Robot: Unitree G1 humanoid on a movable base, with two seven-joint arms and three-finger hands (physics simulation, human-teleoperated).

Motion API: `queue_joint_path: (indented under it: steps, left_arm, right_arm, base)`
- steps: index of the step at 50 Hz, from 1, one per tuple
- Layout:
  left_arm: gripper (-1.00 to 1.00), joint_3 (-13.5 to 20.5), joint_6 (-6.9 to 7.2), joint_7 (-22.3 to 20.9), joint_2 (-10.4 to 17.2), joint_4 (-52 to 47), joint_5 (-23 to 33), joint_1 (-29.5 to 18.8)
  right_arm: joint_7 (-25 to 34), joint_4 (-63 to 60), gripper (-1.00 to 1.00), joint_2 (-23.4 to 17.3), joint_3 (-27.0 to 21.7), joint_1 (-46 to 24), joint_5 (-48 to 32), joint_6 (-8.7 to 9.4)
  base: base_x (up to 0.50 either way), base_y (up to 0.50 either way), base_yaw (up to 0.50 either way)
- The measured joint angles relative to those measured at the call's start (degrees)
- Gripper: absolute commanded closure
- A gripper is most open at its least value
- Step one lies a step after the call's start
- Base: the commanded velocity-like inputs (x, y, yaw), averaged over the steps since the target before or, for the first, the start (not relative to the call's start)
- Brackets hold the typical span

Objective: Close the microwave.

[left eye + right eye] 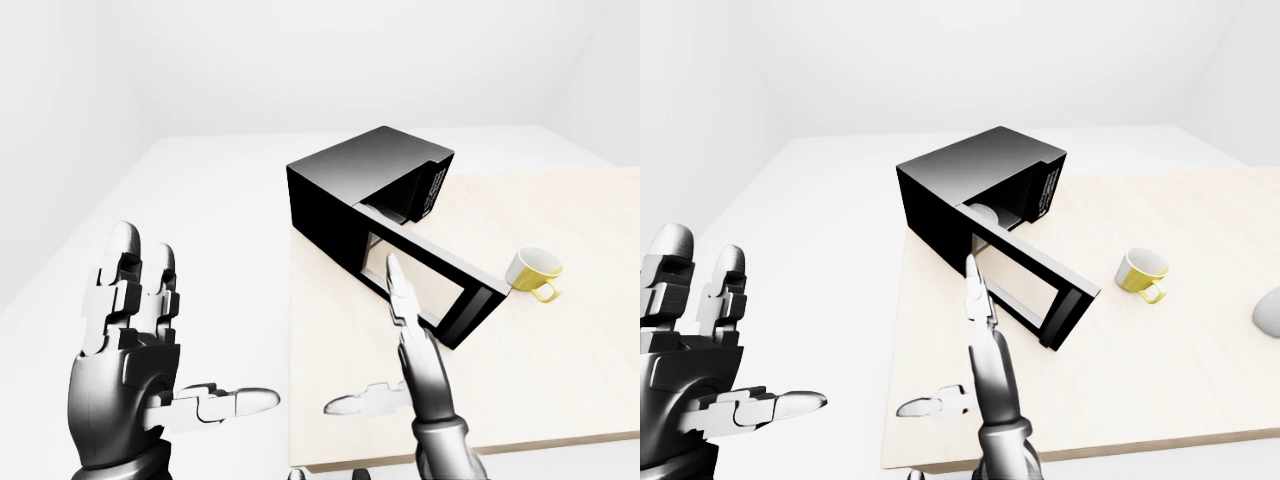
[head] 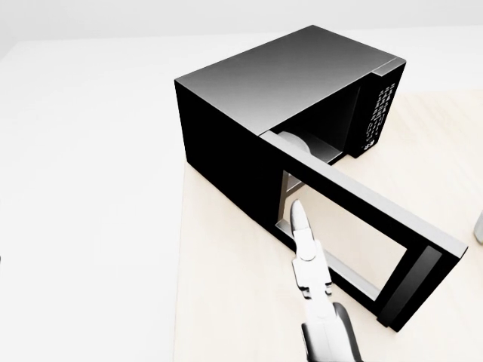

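One microwave, one cup, two hands

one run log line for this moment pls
task: close microwave | microwave door: open | right robot hand: open, by door | left robot hand: open, off table | mug: beside door

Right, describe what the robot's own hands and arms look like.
Both are glossy silver-grey metal. The left hand has three thick, blocky, segmented fingers with rounded tips and dark gaps at the joints, on a darker rounded palm. The right hand shows slim, jointed, tapering fingers above a smooth cylindrical grey forearm. No cables or markings show.
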Motion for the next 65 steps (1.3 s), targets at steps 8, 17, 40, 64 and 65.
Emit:
queue_joint_path:
  steps: [8,17,40,64,65]
  left_arm:
    - [-1.0,0.0,0.0,-0.1,-0.1,0.0,0.0,-0.1]
    - [-1.0,0.0,0.0,-0.2,-0.3,0.0,0.1,-0.2]
    - [-1.0,0.1,0.0,-0.6,-0.7,0.0,0.3,-0.4]
    - [-1.0,-0.2,0.0,-0.2,-0.2,0.0,0.2,-0.1]
    - [-1.0,-0.2,0.0,-0.2,-0.2,0.0,0.2,-0.1]
  right_arm:
    - [0.4,5.2,-1.0,1.4,-1.0,-1.1,0.4,-1.7]
    - [0.9,8.7,-1.0,2.7,-2.1,-1.9,0.5,-2.96]
    - [1.8,13.5,-1.0,4.9,-4.5,-3.3,0.7,-4.8]
    - [2.6,17.9,-1.0,7.3,-7.1,-6.2,0.3,-5.25]
    - [2.7,18.1,-1.0,7.5,-7.3,-6.4,0.2,-5.2]
  base:
    - [0.0,0.0,0.0]
    - [0.0,0.0,0.0]
    - [0.0,0.0,0.0]
    - [0.0,0.0,0.0]
    - [0.0,0.0,0.0]
